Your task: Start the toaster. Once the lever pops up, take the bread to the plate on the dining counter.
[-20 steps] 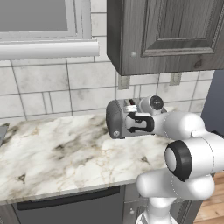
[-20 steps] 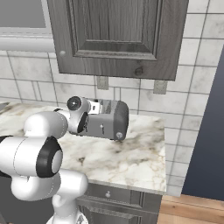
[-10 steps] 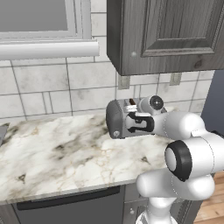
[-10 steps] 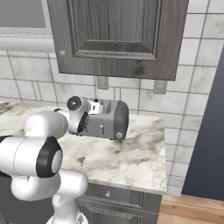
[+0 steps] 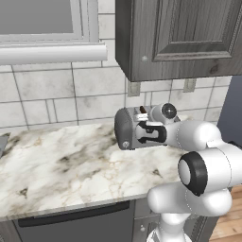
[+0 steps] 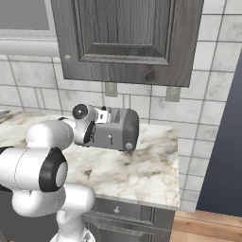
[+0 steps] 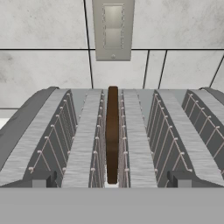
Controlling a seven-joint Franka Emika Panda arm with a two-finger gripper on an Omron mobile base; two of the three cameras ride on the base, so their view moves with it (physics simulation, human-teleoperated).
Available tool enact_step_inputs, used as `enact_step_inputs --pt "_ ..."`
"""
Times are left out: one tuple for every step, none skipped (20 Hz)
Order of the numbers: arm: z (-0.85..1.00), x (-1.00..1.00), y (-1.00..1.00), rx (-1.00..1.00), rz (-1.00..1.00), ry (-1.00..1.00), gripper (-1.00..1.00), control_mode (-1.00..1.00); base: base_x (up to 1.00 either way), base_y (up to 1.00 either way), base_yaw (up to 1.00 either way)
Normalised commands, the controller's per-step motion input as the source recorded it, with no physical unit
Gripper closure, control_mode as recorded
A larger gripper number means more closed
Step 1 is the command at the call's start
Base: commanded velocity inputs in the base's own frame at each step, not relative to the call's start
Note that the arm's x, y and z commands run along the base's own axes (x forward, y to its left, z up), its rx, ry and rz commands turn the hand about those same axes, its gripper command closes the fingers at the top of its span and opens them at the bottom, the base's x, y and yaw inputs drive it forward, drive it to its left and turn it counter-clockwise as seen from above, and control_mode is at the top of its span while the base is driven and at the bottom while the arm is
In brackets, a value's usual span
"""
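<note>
The grey toaster [image 5: 125, 128] [image 6: 124, 127] stands on the marble worktop against the tiled wall. In the hand view I look along the toaster's [image 7: 83, 144] slots, and the dark-brown bread [image 7: 112, 131] stands on edge in a middle slot. A dark tip of the bread [image 5: 141, 110] pokes out of the top. My gripper [image 5: 147, 132] [image 6: 90, 130] hovers close at the toaster's near side, open, its fingertips [image 7: 42, 178] spread wide to either side of the bread's slot and holding nothing. The plate and the dining counter are out of view.
The marble worktop [image 5: 56, 165] [image 6: 142, 170] stretches left of the toaster. A dark wall cabinet [image 5: 179, 38] hangs just above it. A wall outlet [image 7: 113, 28] sits behind the toaster. The worktop ends at the right beside a dark wall [image 6: 222, 142].
</note>
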Motion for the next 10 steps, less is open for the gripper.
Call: enact_step_inputs --pt "0.00 0.00 0.00 0.00 0.00 0.00 -1.00 -1.00 0.00 0.00 0.00" --pt "0.00 0.00 0.00 0.00 0.00 0.00 -1.00 -1.00 0.00 0.00 0.00" --pt "0.00 0.00 0.00 0.00 0.00 0.00 -1.00 -1.00 0.00 0.00 0.00" --pt "0.00 0.00 0.00 0.00 0.00 0.00 -1.00 -1.00 0.00 0.00 0.00" --pt "0.00 0.00 0.00 0.00 0.00 0.00 -1.00 -1.00 0.00 0.00 0.00" --pt "0.00 0.00 0.00 0.00 0.00 0.00 -1.00 -1.00 0.00 0.00 0.00" --pt "0.00 0.00 0.00 0.00 0.00 0.00 -1.00 -1.00 0.00 0.00 0.00" --pt "0.00 0.00 0.00 0.00 0.00 0.00 -1.00 -1.00 0.00 0.00 0.00" --pt "0.00 0.00 0.00 0.00 0.00 0.00 -1.00 -1.00 0.00 0.00 0.00" --pt "0.00 0.00 0.00 0.00 0.00 0.00 -1.00 -1.00 0.00 0.00 0.00"
